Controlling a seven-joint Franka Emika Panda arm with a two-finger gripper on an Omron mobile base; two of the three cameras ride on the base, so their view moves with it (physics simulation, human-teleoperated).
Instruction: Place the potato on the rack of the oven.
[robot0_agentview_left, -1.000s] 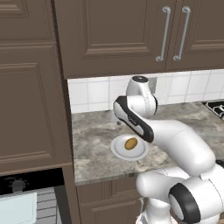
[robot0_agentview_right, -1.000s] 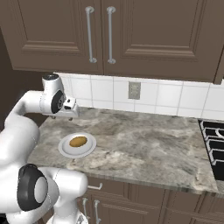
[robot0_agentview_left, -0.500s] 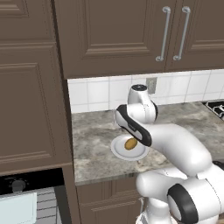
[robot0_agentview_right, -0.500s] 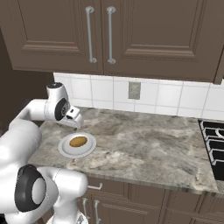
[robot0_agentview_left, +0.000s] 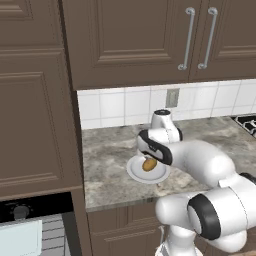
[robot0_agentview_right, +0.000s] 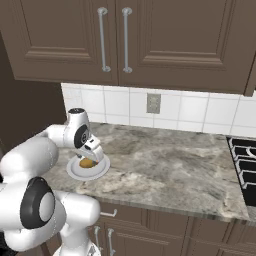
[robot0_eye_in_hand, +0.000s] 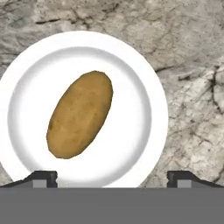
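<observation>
Golden-brown potato (robot0_eye_in_hand: 79, 114) lies on the plate (robot0_eye_in_hand: 148, 78). Fingers (robot0_eye_in_hand: 43, 177) spread apart above it. Risk: the smooth oval skin may slip or roll if the grip closes off-centre.

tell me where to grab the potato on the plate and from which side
Grip the potato across its narrow middle, coming straight down from above. It lies flat on the white plate with its long axis tilted in the hand view, so the wide-open gripper probably needs some wrist rotation to span the short width.

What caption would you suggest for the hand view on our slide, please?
Open gripper poised above the potato, which lies on a white plate on the marbled counter.
</observation>
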